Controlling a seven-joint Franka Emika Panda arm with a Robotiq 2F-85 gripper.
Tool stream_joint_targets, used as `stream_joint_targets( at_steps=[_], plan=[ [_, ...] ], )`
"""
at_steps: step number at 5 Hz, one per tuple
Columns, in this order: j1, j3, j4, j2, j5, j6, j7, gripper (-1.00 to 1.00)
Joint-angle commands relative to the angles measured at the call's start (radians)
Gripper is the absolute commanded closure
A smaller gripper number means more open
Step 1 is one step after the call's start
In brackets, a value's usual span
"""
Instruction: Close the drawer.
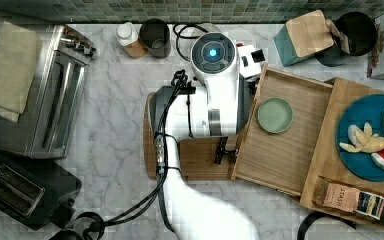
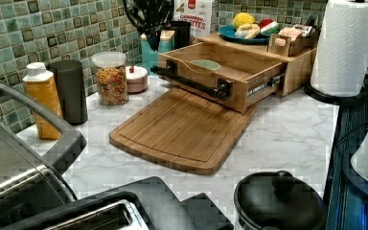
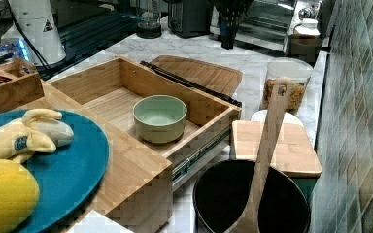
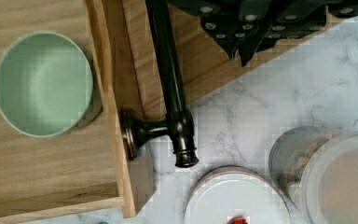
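The drawer (image 1: 285,145) stands pulled open at the top view's centre right, a green bowl (image 1: 275,115) inside. The hand (image 4: 244,44) hangs above its dark handle (image 4: 168,79); its fingers are all but shut.

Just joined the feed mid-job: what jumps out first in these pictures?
The wooden drawer stands pulled out over the cutting board, with a pale green bowl alone inside it. The white arm hangs above the drawer's dark handle in the top view. Behind, a blue plate of toy fruit sits on the wooden top.
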Motion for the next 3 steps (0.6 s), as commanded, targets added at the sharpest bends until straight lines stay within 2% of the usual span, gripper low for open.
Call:
stream_joint_targets(
  at_steps=[1,3],
  plan=[
    [0.036,0.014,-0.012,0.041,-0.051,0.037,-0.014,1.00],
    [0.047,-0.002,-0.022,0.089,-0.105,0.066,0.001,1.00]
  ],
)
